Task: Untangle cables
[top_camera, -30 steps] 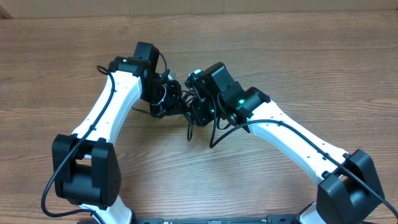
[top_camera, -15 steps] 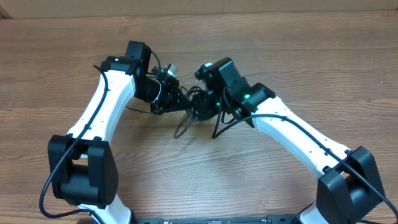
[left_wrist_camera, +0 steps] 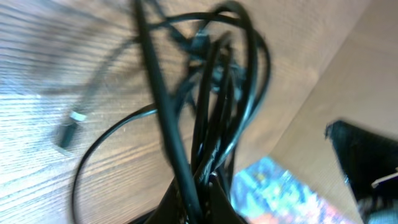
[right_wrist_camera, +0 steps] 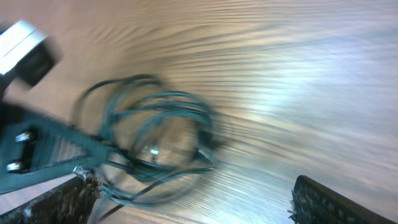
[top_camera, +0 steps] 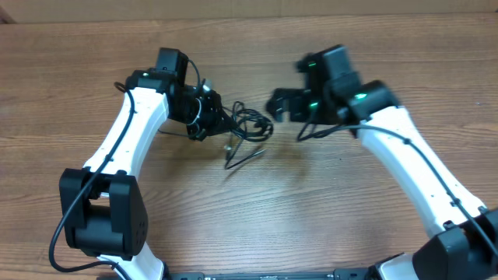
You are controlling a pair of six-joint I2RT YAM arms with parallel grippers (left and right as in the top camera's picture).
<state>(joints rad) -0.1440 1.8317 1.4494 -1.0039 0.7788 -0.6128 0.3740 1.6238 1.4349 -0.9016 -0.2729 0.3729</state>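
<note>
Cables (top_camera: 249, 127) hang as one loose knot above the table (top_camera: 233, 225), near its middle and between the two arms. The left claw (top_camera: 219, 124) is clamped shut on the knot's left side. The left wrist view shows several strands running together into the jaws rather than a single cord. The right claw (top_camera: 278, 105) stands wide open and empty, to the right of the knot and clear of it. Its views are blurred, so finer detail is hard to tell. A plug end (left_wrist_camera: 65, 134) hangs above the wood at the end of a free tail, beside the loops. The main risk, as I judge it, comes from that multi-strand grip: any pull by the left arm would drag the whole bundle or cinch the knot tighter instead of freeing one cord. If the right claw closes on overlapping loops, it could take two or three strands at once with the same result. The plug could also snag while passing through a loop, and cords this thin may slip from the pads under tension.
</note>
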